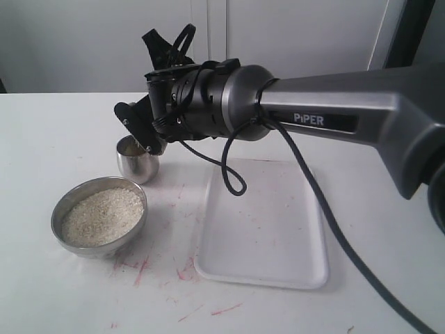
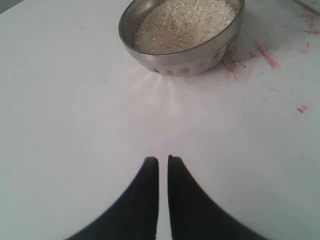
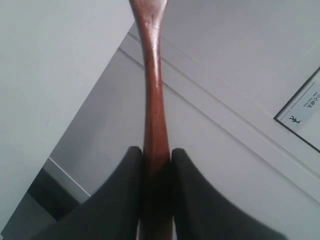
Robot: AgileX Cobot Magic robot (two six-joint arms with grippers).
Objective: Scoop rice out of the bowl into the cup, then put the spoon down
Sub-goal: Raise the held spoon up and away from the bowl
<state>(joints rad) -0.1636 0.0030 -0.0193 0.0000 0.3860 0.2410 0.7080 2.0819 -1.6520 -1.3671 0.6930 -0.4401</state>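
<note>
Gripping entry: right pincer point(image 3: 156, 152), clamped on the slim handle of the spoon point(image 3: 152, 85), dark reddish-brown wood; its arm reaches across to the left, ending above the cup point(image 1: 137, 163).
Cup: small shiny steel, upright on the counter point(image 1: 55, 125), just beyond the bowl point(image 1: 62, 202).
Bowl: wide steel, near left, holding a heap of rice point(image 1: 101, 216).
Left pincer point(image 2: 163, 160): fingers drawn almost together, holding nothing, facing the bowl.
White tray point(image 1: 264, 223): right of the bowl.
Red smears: counter, near the bowl.
</note>
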